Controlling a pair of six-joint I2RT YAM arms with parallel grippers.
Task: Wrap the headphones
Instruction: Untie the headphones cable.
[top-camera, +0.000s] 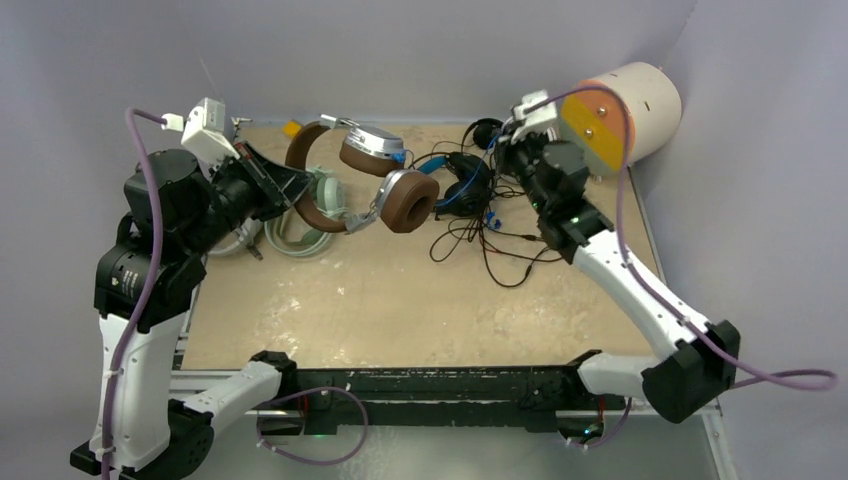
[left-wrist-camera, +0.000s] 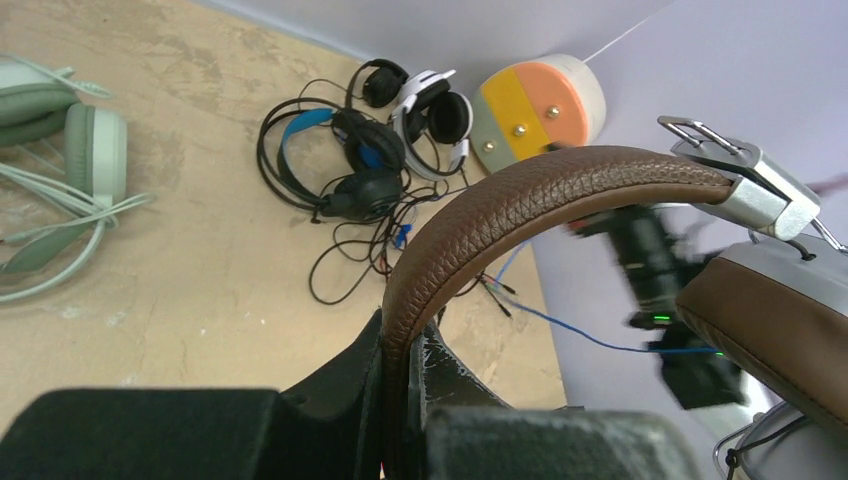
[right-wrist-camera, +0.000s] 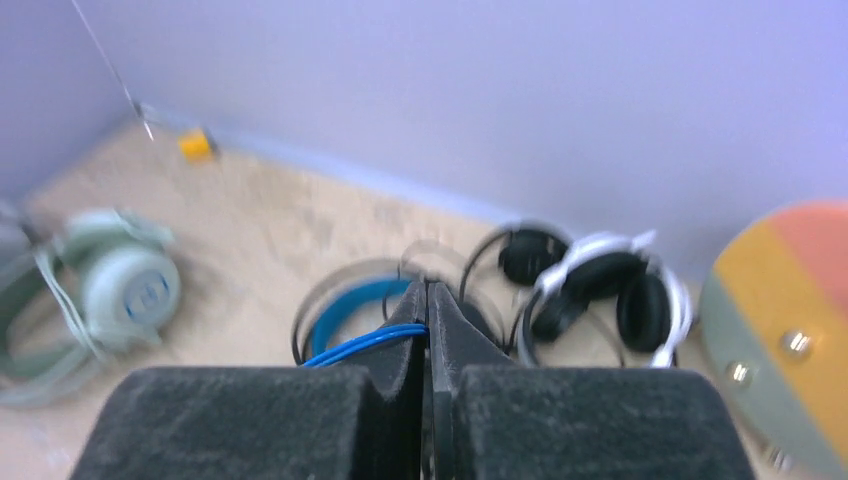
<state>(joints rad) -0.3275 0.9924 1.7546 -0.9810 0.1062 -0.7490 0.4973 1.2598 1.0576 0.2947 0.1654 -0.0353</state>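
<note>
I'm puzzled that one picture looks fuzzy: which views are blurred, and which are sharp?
Right wrist view: blurred throughout, the mint-green headset and black-and-white headset smeared, only the right hand and its blue cable fairly crisp. Left wrist view: brown headband sharp, the right arm behind it streaked. Top external view: sharp, evenly lit.

White arms (top-camera: 135, 350), black joints (top-camera: 178, 195), purple cables (top-camera: 130, 128), black claws (right-wrist-camera: 428, 300).

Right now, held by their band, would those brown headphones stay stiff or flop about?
The brown headphones probably stay mostly stiff: the leather band holds its arch in the left gripper. The ear cups hang from metal hinges, so they likely swivel and swing. Being bulky, they may drag the band round in that narrow grip.
</note>
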